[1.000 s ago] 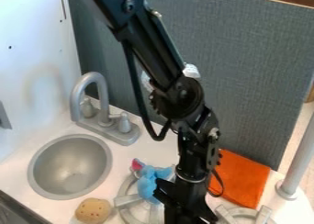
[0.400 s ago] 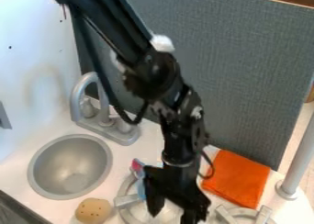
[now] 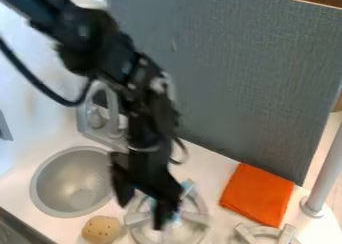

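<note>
The black gripper point(image 3: 142, 214) hangs over the left stove burner, just right of the sink, with its two fingers apart and nothing seen between them. A light blue soft toy point(image 3: 186, 186) is mostly hidden behind it, with small blue patches showing around the right finger. The grey burner point(image 3: 201, 219) lies beneath. To the lower left of the gripper, a round tan thing with dark spots point(image 3: 100, 230) rests on the counter. An orange folded cloth point(image 3: 256, 194) lies farther right, apart from the gripper.
The round sink point(image 3: 41, 185) is at the left, with a grey faucet point(image 3: 81, 112) behind it, partly covered by the arm. A second burner point(image 3: 267, 232) is at lower right, near a grey post point(image 3: 325, 177). A grey-blue panel point(image 3: 247, 78) stands behind.
The arm and gripper have swung left from near the orange cloth toward the sink, uncovering the cloth's left side. The tan thing and the cloth have stayed put.
</note>
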Robot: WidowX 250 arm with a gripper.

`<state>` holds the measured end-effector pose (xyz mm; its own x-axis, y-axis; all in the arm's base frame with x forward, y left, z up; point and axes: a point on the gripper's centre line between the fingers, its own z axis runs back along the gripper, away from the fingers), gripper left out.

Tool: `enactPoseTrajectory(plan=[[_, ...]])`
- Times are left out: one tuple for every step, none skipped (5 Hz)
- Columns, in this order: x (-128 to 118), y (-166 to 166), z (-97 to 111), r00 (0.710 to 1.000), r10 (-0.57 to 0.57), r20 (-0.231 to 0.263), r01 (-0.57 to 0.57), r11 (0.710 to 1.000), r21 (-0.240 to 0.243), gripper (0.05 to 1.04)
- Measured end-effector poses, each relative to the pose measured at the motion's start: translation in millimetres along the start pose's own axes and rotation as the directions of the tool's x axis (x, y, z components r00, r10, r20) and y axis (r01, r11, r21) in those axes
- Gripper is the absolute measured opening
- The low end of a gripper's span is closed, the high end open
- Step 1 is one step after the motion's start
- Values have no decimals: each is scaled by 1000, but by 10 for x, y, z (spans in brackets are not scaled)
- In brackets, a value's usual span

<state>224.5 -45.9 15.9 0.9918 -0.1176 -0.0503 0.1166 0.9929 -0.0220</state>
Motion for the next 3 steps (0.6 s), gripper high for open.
enactPoseTrajectory(plan=[[-74,311,-20,997,73,-9,-73,997,0,1001],[-123,530,-189,996,54,-73,-52,998,22,1001],[-139,618,-403,985,-67,-159,75,996,45,1001]])
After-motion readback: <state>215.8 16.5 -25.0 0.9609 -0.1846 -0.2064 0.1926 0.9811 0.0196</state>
